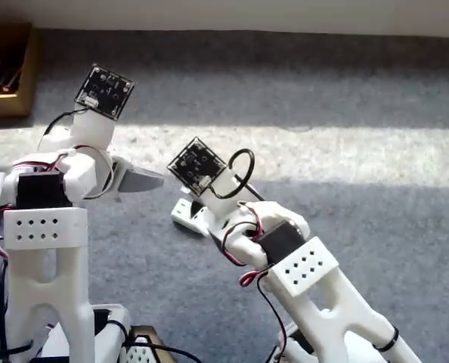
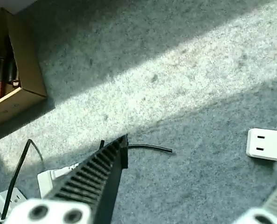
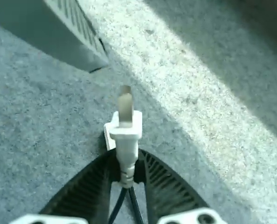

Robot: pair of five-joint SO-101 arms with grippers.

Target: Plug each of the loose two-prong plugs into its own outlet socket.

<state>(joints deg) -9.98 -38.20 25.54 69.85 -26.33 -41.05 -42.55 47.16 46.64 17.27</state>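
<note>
Right wrist view: plug (image 3: 124,129) in right tool (image 3: 127,164), prongs (image 3: 124,102) perhaps overlapping.

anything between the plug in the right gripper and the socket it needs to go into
Possibly: the left gripper hangs ahead of the white plug, slightly to one side. The right gripper is shut on that plug. The white outlet socket lies on bare carpet, slots uncovered.

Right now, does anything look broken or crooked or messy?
Nothing looks broken or spilled. The white two-prong plug sits straight in the right tool, pinched at its neck. The white outlet block lies flat on the grey carpet.
</note>
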